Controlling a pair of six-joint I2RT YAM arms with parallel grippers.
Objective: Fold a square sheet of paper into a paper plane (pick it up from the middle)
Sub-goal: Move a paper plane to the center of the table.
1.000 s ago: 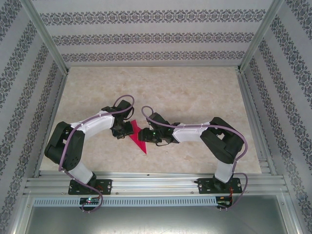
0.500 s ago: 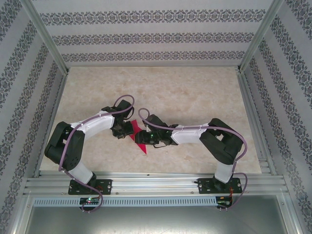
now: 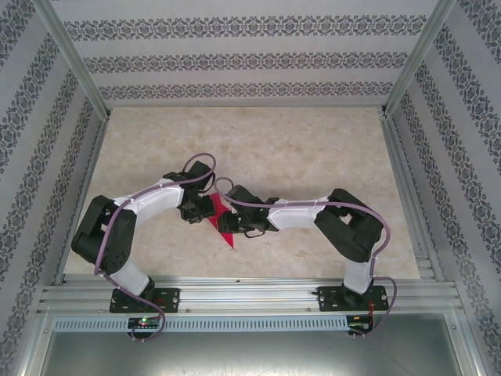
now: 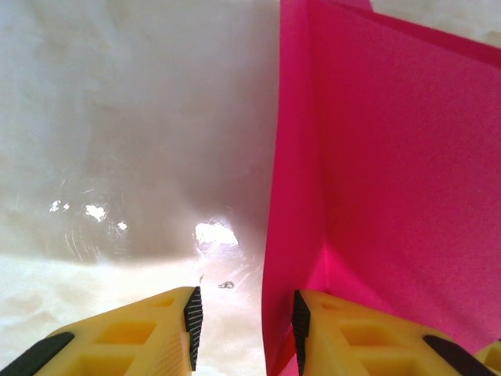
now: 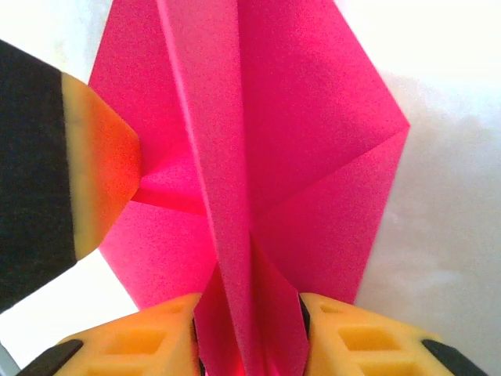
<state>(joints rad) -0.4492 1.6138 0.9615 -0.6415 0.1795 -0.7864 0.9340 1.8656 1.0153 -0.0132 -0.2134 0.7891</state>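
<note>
The magenta-pink paper [image 3: 220, 222] lies partly folded into a pointed shape on the table between my two grippers. My left gripper [image 3: 195, 210] is at its left side, open. In the left wrist view the paper [image 4: 391, 157] rises as a wall over the right finger, with bare table in the gap of the left gripper [image 4: 243, 329]. My right gripper [image 3: 233, 221] is on the paper's right side. A raised centre ridge of the paper [image 5: 313, 141] runs between the fingers of the right gripper [image 5: 250, 337], which stand apart about as wide as the left's. The left gripper's finger [image 5: 94, 180] touches the paper's far flap.
The marbled beige table [image 3: 313, 157] is free behind and to both sides of the arms. Aluminium rails [image 3: 250, 294] run along the near edge and patterned walls close in the other sides.
My right gripper has slid leftwards over the paper, covering more of it and closing in on the left gripper. The left arm has stayed put.
</note>
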